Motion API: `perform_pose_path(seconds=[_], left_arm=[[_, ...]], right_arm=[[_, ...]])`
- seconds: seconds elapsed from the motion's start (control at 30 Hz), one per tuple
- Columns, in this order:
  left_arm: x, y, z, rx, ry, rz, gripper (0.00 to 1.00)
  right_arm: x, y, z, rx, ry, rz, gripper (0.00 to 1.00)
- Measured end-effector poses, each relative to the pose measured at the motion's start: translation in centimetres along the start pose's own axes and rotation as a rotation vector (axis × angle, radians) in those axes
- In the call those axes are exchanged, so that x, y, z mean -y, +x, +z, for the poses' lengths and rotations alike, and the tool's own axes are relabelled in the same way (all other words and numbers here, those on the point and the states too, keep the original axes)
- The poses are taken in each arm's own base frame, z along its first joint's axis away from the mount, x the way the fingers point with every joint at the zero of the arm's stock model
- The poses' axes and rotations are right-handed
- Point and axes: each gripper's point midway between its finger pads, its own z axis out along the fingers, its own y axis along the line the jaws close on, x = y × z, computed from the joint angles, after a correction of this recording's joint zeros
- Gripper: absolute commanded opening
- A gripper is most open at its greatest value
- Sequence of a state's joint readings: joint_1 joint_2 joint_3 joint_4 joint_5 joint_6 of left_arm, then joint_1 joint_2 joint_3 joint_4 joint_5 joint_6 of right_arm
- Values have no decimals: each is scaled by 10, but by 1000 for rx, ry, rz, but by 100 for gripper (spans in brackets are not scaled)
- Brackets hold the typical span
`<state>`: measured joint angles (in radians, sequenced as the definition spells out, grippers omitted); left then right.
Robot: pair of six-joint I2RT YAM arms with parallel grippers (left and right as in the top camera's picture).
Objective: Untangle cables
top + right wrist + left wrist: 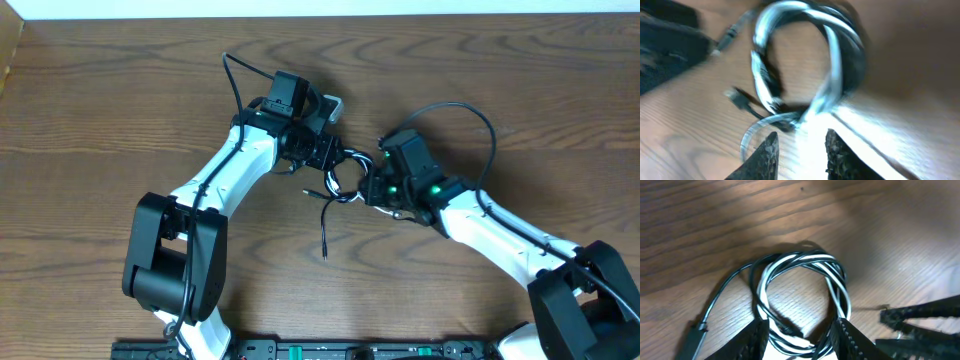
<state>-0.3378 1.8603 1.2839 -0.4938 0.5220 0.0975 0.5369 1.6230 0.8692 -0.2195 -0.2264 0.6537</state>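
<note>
Black thin cord (720,287) and white thin cord (842,297) lie looped together on the wooden tabletop (715,220); the half-spread left end effector (800,324) straddling them and the narrowly parted, empty right end effector (802,135) should each pinch one colour.

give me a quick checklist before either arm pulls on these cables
1. Cables separated: not ok; black cable and white cable wind together in one coil.
2. Left gripper ready: ok; jaws apart, coil strands lying between them.
3. Right gripper ready: ok; jaws apart, nothing between them, though that view is blurred.
4. Black plug free: ok; it lies loose on the table.
5. True knot or loose loops: cannot tell.
</note>
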Motion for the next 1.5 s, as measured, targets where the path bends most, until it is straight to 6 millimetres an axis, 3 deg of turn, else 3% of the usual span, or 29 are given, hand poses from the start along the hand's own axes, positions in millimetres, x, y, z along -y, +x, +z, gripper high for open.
perform_pose_path(seconds=[0.03,0.27,0.47,0.8,1.03,1.1,1.23,1.4,1.5], left_arm=[[-1,0,0,-1,-7,-1,44],[-8,0,7,1,-28,-31,45],[-21,14,32,-50,-31,-103,45],[-23,16,36,-52,-32,-124,45],[-23,15,36,-49,-32,-123,45],[-23,15,36,-46,-32,-123,45],[-23,15,36,-46,-32,-124,45],[-27,16,37,-48,-54,-136,45],[-30,18,43,-56,-61,-150,44]], right_arm=[[15,6,-2,-42,29,40,33],[54,25,-15,-184,78,125,54],[56,40,-18,-250,82,94,63],[29,51,-9,-253,44,-21,83],[53,57,-22,-321,101,-80,93],[52,46,-24,-302,89,-145,95],[43,36,-23,-274,60,-247,98],[37,45,-20,-286,76,-411,94],[37,47,-18,-281,122,-476,76]])
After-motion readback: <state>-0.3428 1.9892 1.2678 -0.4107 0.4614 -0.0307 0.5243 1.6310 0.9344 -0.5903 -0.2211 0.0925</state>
